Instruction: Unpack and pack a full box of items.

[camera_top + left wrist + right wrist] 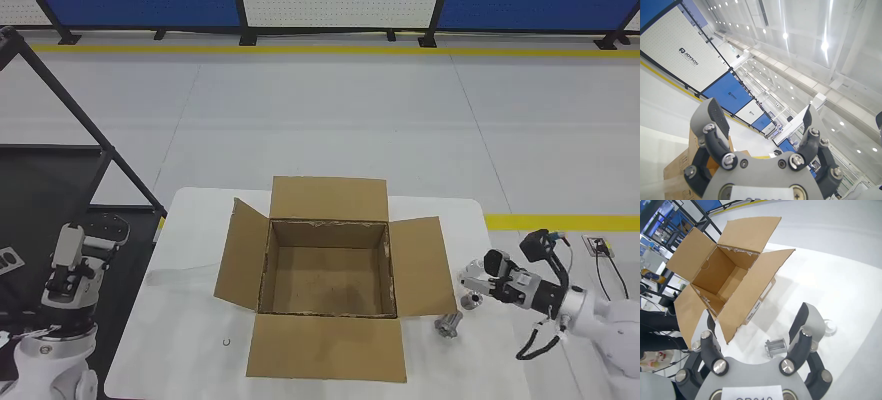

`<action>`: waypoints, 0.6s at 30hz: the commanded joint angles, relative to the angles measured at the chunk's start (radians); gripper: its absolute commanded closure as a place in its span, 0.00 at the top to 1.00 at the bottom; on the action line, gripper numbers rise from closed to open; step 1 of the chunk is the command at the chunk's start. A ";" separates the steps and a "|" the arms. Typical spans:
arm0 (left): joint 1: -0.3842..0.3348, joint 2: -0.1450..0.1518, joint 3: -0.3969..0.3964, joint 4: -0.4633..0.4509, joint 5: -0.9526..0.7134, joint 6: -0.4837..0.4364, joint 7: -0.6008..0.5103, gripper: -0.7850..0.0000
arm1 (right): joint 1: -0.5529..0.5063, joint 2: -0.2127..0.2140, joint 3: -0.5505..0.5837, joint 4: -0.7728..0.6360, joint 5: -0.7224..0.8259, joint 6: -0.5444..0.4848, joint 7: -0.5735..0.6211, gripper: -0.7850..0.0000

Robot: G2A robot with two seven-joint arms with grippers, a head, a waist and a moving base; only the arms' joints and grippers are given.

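Note:
An open, empty cardboard box (327,283) stands mid-table with all flaps spread; the right wrist view looks into its bare inside (725,275). My right gripper (467,285) hovers open over the table just right of the box's right flap, nothing between its fingers (806,317). A small grey metal cylinder part (446,324) lies on the table close below it, also visible as the metal part (776,346). My left gripper (70,248) is off the table's left edge, pointing upward, open (761,108) and empty; a corner of the box (696,151) shows behind it.
The white table (200,300) has bare room left and right of the box. A tiny dark ring (227,344) lies near the front left flap. A small clear round thing (830,328) sits on the table by the right gripper. A black frame (90,140) stands at far left.

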 commanded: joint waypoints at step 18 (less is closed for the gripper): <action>-0.011 -0.001 0.040 -0.005 0.032 0.024 -0.005 1.00 | -0.210 0.018 0.146 -0.019 -0.186 -0.297 -0.114 1.00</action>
